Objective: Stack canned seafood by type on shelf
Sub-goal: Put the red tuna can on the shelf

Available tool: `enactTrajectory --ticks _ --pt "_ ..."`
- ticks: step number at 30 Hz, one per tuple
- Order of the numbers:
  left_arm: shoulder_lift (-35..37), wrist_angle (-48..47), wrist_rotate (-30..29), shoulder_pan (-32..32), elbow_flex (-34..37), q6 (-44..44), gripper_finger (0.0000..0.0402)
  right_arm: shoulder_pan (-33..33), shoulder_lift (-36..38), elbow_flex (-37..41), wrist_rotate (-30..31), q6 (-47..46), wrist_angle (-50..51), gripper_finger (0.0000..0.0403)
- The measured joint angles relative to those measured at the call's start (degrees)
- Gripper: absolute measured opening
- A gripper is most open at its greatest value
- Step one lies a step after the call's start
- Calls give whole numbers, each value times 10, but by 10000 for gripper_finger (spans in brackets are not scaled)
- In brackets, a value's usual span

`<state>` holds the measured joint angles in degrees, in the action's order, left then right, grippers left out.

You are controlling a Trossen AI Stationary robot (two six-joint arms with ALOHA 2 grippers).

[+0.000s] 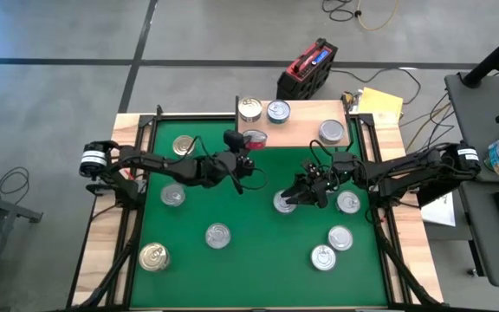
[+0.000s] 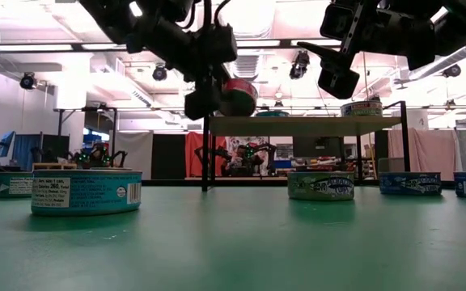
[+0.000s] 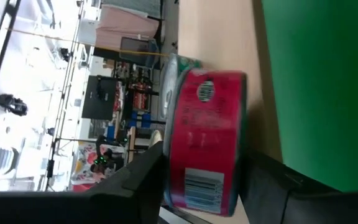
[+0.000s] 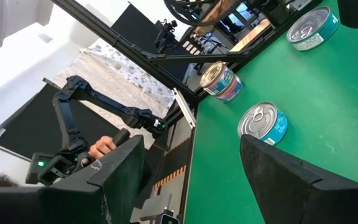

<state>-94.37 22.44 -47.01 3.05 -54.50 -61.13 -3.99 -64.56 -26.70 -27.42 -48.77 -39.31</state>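
Red-labelled round metal tin (image 3: 207, 146) sat clamped between the dark fingers (image 3: 135, 186) of the left gripper (image 1: 248, 163), raised at the front edge of the small light-wood shelf (image 1: 306, 132) on thin black legs, beside three silver-topped tins (image 1: 267, 110) resting there. Hovered with fingers spread wide and empty, the right gripper (image 1: 297, 192), high above the green mat (image 1: 258, 260). Lay scattered over that mat, further tins (image 1: 218, 235), one gold-topped (image 1: 153, 256).
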Motion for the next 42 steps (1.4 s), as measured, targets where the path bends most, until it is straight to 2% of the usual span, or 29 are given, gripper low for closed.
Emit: enactTrajectory --ticks 6,12,20,31,42 --pt "0 -37 0 0 -14 10 162 0 0 0 0 -1 0 267" --pt "0 -73 -3 2 -14 64 162 0 0 0 0 -1 0 282" --pt "0 -85 4 2 -27 95 164 0 0 0 0 -1 0 292" --pt "0 -111 11 3 -37 109 219 0 0 0 -11 -3 0 309" --pt "0 -135 11 8 -56 161 224 0 0 0 -11 -3 0 305"
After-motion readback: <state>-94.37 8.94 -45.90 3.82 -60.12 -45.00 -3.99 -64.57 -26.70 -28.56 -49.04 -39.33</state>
